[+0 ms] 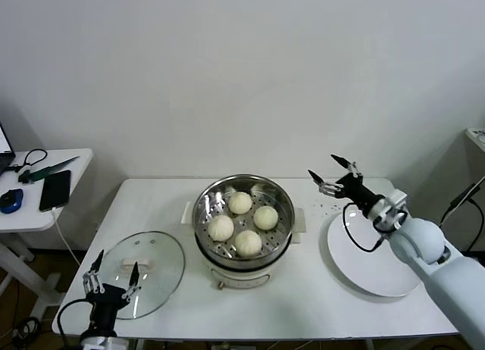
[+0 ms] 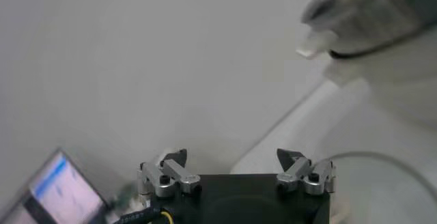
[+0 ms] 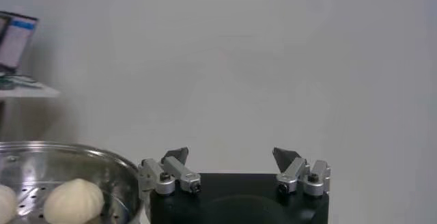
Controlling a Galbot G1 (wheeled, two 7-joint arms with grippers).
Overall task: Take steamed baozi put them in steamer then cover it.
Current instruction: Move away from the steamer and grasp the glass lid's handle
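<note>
Nearest, the left gripper (image 1: 114, 273) stands upright over the glass lid (image 1: 144, 270), fingers wide apart and empty; its arm is cut off. Right gripper (image 1: 330, 168) reaches above the plate (image 1: 375, 278), spread, holding nothing. Four steamed baozi (image 1: 242, 222) sit in the uncovered steamer (image 1: 244, 244), mid-counter (image 1: 303, 308).

Four cream-white steamed baozi (image 1: 242, 223) sat in a loose cluster on the perforated floor of the steamer (image 1: 204, 206) — a shiny steel pot on a white base, uncovered, mid-table (image 1: 303, 289).
</note>
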